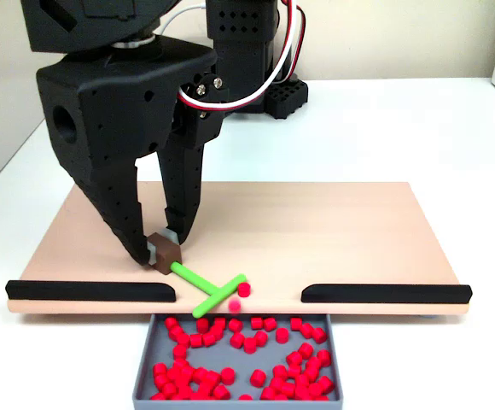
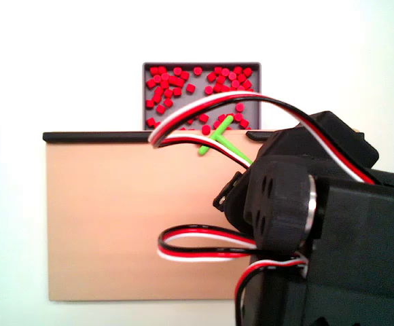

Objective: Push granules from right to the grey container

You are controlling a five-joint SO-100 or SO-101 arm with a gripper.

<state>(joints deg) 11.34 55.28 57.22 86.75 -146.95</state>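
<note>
**Black arm works green pusher at the board's gap, red pellets fill grey tray**

A white bench (image 1: 418, 128) carries the whole scene in both fixed views. On it lies a tan board (image 1: 316, 231), broad and flat, with two black strips along its near edge in a fixed view: one at the left (image 1: 90, 290), one at the right (image 1: 384, 293), leaving a gap between them. In another fixed view, looking down from behind the arm, the same board (image 2: 115, 224) spreads below a black strip (image 2: 95, 136) at its far edge.

The black robot arm (image 1: 119, 102) rises over the left part of the board, its red, white and black wires (image 1: 264, 77) looping behind. Its pincer (image 1: 164, 248) points down and is pressed onto a small brown block (image 1: 167, 251) at the end of the green pusher stick (image 1: 209, 286), gripping it just above the board.

The stick runs right and toward the near edge from the block, its crossbar lying in the gap between the strips. From above it shows (image 2: 214, 139) at the board's edge, partly crossed by the wires.

The grey container (image 1: 145, 359) sits against the board's near edge, directly below the gap, and holds most of the granules (image 1: 230, 359), scattered across its floor. From above, the container (image 2: 145, 95) and its granules (image 2: 183, 85) lie beyond the board. One granule (image 1: 244, 289) sits on the board's edge just beside the crossbar; another (image 1: 234, 304), blurred, is at the lip above the tray.
</note>
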